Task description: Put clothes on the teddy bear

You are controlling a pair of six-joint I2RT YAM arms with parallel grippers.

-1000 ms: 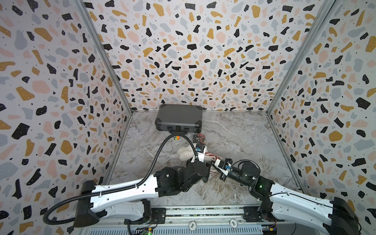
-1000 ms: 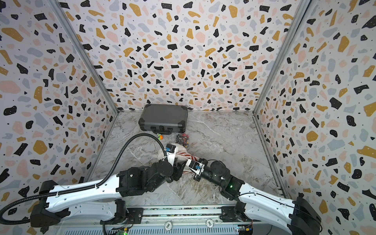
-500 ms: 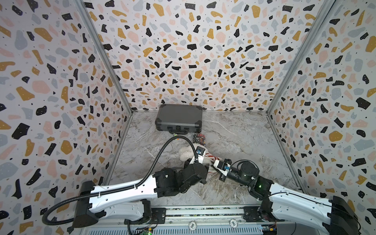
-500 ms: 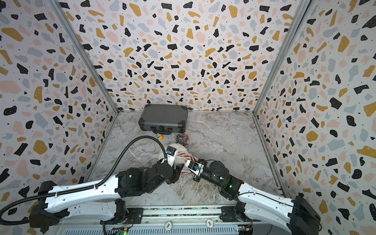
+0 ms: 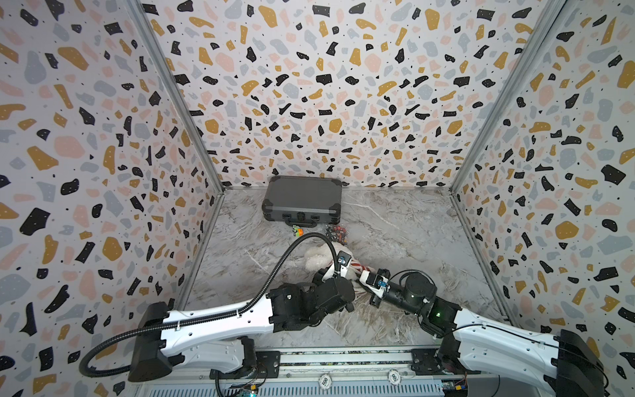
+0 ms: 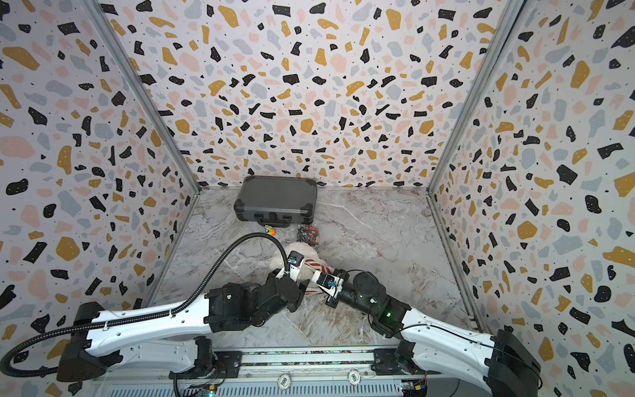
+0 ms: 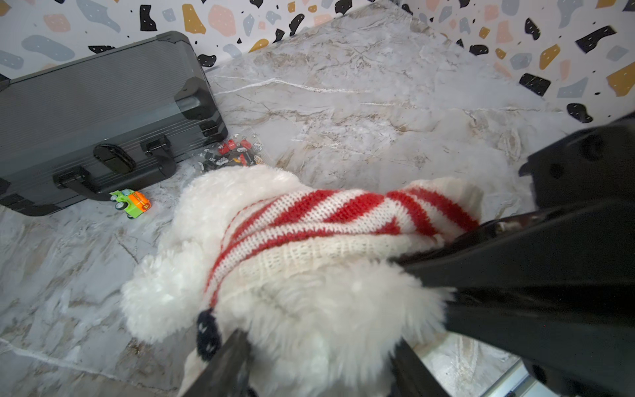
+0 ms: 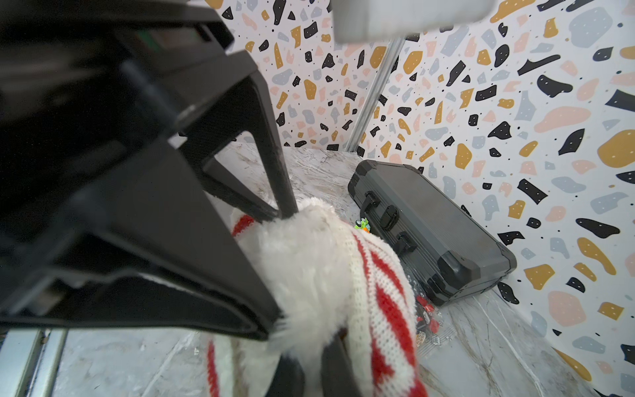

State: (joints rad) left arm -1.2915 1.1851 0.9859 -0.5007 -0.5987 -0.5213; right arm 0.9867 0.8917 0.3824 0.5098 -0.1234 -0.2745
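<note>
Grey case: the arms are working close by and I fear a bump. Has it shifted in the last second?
No. The grey case keeps its place against the back wall, handle beside the toy car.

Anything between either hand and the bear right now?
Nothing visible. The right hand is shut on the sweater at its hem, on the bear, and the left hand straddles its body. The case, toy car and bricks lie beyond, out of the way.

We found both top views high in front, facing down toward the back wall (image 5: 309, 103); both wrist views close, sharing teddy bear (image 7: 309, 309) and case (image 7: 96, 113).
</note>
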